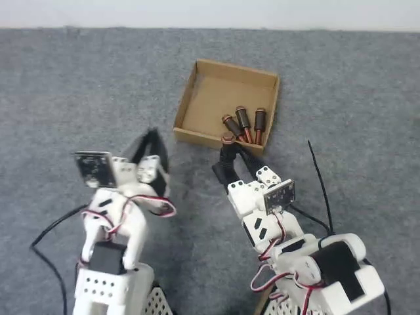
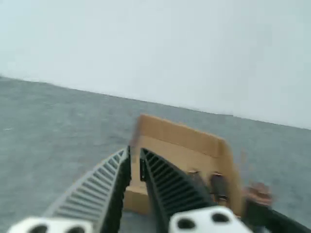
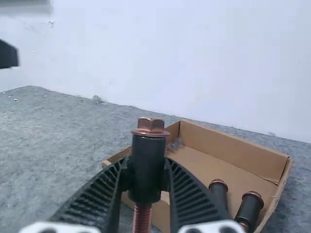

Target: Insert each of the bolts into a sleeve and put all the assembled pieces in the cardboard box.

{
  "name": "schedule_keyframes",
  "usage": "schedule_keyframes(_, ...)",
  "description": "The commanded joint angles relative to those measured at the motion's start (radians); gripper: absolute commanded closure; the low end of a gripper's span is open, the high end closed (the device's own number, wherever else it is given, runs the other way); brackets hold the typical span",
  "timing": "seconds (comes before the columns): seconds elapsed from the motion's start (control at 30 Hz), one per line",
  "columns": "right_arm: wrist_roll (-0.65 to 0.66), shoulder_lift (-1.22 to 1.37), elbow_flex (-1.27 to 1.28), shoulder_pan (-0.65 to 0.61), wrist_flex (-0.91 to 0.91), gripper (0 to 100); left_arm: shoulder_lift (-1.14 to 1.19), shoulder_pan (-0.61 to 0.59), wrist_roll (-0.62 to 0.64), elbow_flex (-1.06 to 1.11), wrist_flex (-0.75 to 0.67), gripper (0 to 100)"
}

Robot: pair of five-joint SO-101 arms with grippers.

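The right end effector [image 3: 146,172] is gripping an assembled piece [image 3: 146,150], a bolt in its sleeve, with the long axis about upright and the head on top. The box [image 1: 226,68] is lying just ahead, and the piece is hanging at its near wall. This arm is the nearer one. The left end effector [image 2: 135,162] is moving nearly closed and empty beside the box.

Three sleeved bolts [image 1: 244,123] lie in cardboard box [image 1: 213,92]; fourth sleeved bolt [image 3: 146,165] upright
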Motion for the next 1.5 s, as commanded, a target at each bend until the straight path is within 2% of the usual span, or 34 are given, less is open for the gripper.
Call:
schedule_keyframes(0.0,-0.006,-0.028,0.018,0.033,-0.028,99.2,-0.029,-0.18,0.012,0.076,0.008,98)
schedule_keyframes(0.2,-0.008,-0.021,-0.11,0.127,-0.018,99.2,-0.025,-0.307,0.005,0.213,0.009,98)
schedule_keyframes(0.27,-0.006,-0.021,-0.164,0.131,-0.018,99.2,-0.029,-0.33,-0.003,0.211,0.057,98)
schedule_keyframes(0.37,-0.005,-0.021,-0.261,0.128,0.064,99.2,-0.029,-0.341,-0.112,0.211,0.107,98)
schedule_keyframes(0.5,-0.005,-0.021,-0.434,0.133,0.308,99.2,-0.023,-0.334,-0.195,0.211,0.133,98)
schedule_keyframes(0.73,-0.005,-0.019,-0.695,0.127,0.677,99.2,-0.023,-0.334,-0.201,0.211,0.132,98)
schedule_keyframes(0.93,-0.003,-0.013,-0.937,0.13,1.168,99.2,-0.023,-0.31,-0.203,0.211,0.132,98)
schedule_keyframes(1.03,-0.003,0.05,-1.057,0.111,1.32,99.2,-0.023,-0.302,-0.203,0.211,0.133,98)
schedule_keyframes(1.37,-0.002,0.397,-1.332,0.105,1.357,99.0,-0.023,-0.302,-0.204,0.211,0.132,98)
schedule_keyframes(1.47,0.054,0.435,-1.359,0.102,1.377,98.9,-0.023,-0.302,-0.204,0.211,0.13,98)
